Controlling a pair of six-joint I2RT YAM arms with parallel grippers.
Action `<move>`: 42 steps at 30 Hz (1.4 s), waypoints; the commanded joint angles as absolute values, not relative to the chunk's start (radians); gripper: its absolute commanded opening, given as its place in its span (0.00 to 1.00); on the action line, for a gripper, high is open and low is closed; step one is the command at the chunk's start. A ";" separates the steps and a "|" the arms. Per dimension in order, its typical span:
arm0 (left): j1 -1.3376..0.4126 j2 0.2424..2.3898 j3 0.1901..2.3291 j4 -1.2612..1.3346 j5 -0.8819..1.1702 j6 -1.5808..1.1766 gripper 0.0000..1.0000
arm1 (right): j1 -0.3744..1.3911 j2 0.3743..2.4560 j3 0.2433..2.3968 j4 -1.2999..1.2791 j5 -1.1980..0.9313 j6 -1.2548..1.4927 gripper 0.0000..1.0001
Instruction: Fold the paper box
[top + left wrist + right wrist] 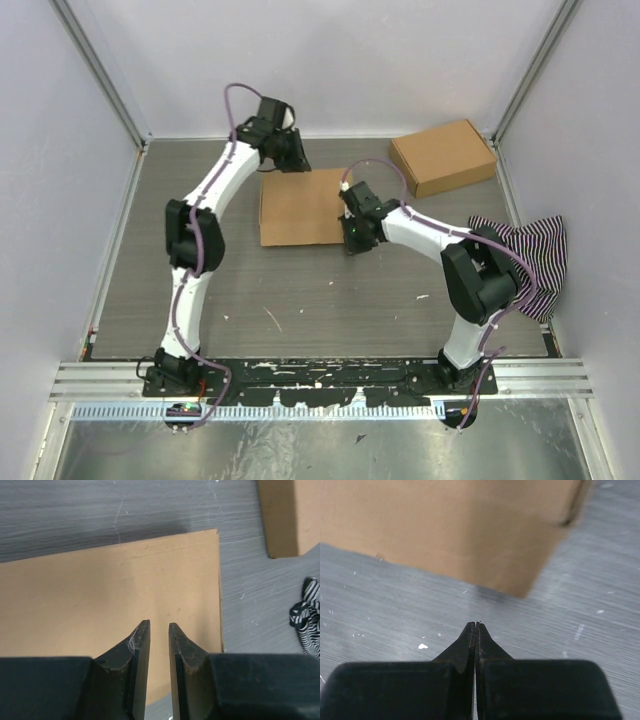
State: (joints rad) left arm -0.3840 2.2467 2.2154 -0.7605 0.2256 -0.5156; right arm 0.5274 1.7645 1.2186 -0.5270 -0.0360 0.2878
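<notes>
Right gripper (476, 627) has its jaws pressed together on nothing, tips low over the bare table (250, 290); the paper box (300, 207) lies just ahead of them, its near right corner closest, a strip of table between. Seen from above, the box lies flat mid-table, its slightly longer side running left to right, well apart from the compact brown carton (443, 157) at the far right. Left gripper (158, 630) hangs over the box's far edge, jaws a narrow slit apart, empty. Both arms are close; the right would likely need to reopen before taking the right edge
</notes>
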 commanded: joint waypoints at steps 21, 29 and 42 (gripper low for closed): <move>-0.478 2.430 2.056 -0.808 0.458 -0.429 0.22 | 0.575 2.009 1.353 -0.015 0.102 0.337 0.01; -0.498 2.418 2.007 -0.810 0.480 -0.416 0.21 | 0.589 1.967 1.196 0.256 0.122 0.379 0.01; -0.509 2.374 1.965 -0.817 0.473 -0.391 0.20 | 0.705 1.869 1.105 0.408 0.269 0.212 0.01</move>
